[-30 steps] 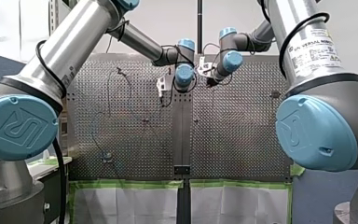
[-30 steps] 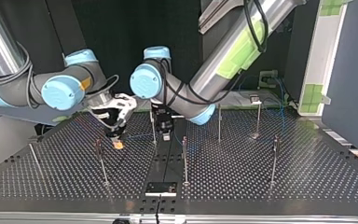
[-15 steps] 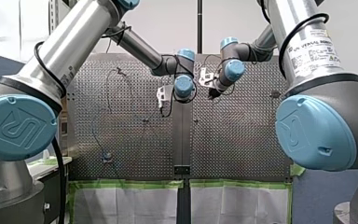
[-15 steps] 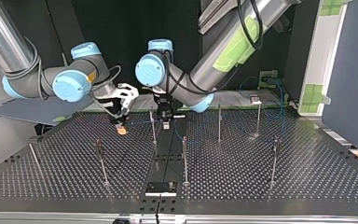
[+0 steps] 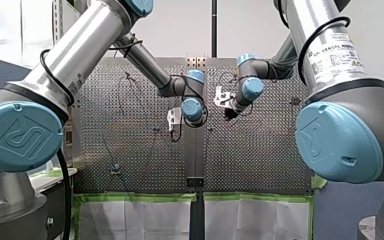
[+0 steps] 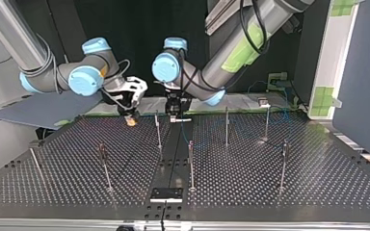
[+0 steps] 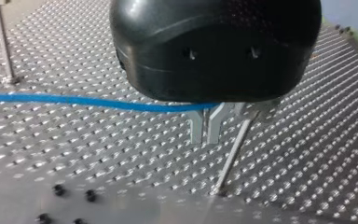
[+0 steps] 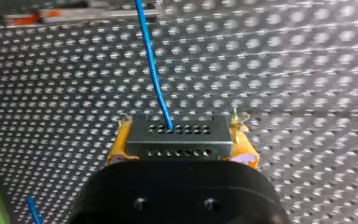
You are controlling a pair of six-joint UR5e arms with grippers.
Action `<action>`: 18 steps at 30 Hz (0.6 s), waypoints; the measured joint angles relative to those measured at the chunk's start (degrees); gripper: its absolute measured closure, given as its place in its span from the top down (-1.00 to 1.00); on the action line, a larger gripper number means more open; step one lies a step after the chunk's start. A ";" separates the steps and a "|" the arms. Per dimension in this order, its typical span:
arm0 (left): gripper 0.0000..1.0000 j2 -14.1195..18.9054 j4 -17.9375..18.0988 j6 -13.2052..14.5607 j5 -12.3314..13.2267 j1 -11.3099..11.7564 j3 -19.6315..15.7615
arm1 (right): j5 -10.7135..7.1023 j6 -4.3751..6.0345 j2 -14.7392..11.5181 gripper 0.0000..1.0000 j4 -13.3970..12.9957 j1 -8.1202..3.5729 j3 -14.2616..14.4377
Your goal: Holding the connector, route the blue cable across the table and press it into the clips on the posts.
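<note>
My right gripper [image 8: 181, 134] clamped the grey, hole-dotted metal connector [image 8: 179, 145] between yellow pads [image 8: 115, 150] low over the perforated metal table [image 7: 98, 154], while my left gripper [image 7: 205, 129], jaws narrow, pinched the thin blue cable [image 7: 74, 101].

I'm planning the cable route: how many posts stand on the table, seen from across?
7 in the top view. Near row: leaning post, second post, middle post, right post. Far row: far-left post, far-middle post, far-right post. More may be hidden.
</note>
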 joint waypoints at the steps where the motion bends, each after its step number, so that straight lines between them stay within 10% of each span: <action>1: -1.00 -0.04 0.44 -0.02 0.39 0.01 -0.44 | -0.01 -0.10 0.15 -1.00 -0.05 0.05 0.21; 18: -1.00 -2.92 5.37 -0.46 6.21 0.16 -3.66 | -0.25 -0.85 2.46 -1.00 -4.31 -0.14 3.08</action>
